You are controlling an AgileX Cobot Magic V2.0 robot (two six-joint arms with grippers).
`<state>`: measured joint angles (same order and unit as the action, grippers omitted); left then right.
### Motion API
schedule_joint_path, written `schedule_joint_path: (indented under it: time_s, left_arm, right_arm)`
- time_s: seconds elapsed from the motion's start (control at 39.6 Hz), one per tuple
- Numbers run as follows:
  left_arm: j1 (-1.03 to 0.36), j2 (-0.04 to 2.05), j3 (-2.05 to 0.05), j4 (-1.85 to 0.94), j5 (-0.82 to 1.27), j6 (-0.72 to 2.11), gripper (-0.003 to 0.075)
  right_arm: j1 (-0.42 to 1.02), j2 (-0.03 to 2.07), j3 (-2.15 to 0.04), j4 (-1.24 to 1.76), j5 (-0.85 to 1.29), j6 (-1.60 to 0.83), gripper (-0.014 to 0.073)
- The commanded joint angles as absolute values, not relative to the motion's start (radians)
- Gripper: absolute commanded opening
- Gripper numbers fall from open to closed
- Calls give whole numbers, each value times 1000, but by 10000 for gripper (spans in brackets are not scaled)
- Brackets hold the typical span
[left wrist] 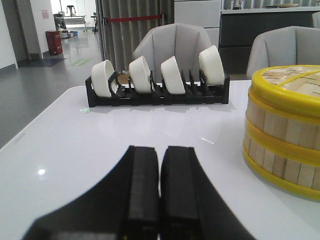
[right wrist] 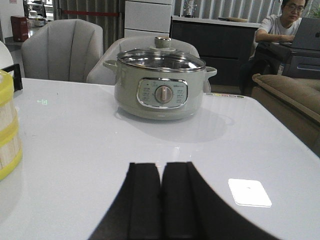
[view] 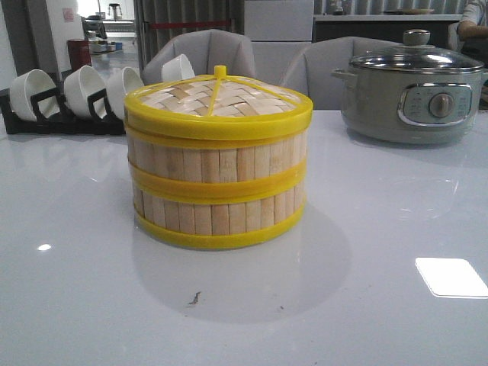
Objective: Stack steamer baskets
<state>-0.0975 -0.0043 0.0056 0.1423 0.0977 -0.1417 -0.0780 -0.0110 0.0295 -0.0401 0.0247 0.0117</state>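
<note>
Two steamer baskets (view: 219,191) stand stacked one on the other at the middle of the white table, with a woven domed lid with a yellow knob (view: 218,97) on top. The stack also shows in the left wrist view (left wrist: 285,130) and at the edge of the right wrist view (right wrist: 7,125). My left gripper (left wrist: 160,150) is shut and empty, low over the table, left of the stack. My right gripper (right wrist: 161,165) is shut and empty, low over the table, right of the stack. Neither gripper shows in the front view.
A grey cooking pot with a glass lid (view: 415,91) stands at the back right. A black rack holding white bowls (view: 69,95) stands at the back left. Grey chairs (view: 206,53) stand behind the table. A person (right wrist: 287,22) sits at a laptop far right.
</note>
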Motion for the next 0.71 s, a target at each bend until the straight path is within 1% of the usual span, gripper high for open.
schedule_joint_path:
  time_s: [0.0, 0.38, 0.68]
  left_arm:
    - [-95, -17, 7, 142, 14, -152, 87]
    - [-95, -17, 7, 142, 14, -152, 87]
    - [-95, -17, 7, 142, 14, -152, 87]
  right_arm:
    - [-85, -32, 16, -46, -60, 0, 56]
    - [-85, -32, 16, -46, 67, 0, 56]
    - [-85, -32, 16, -46, 67, 0, 56]
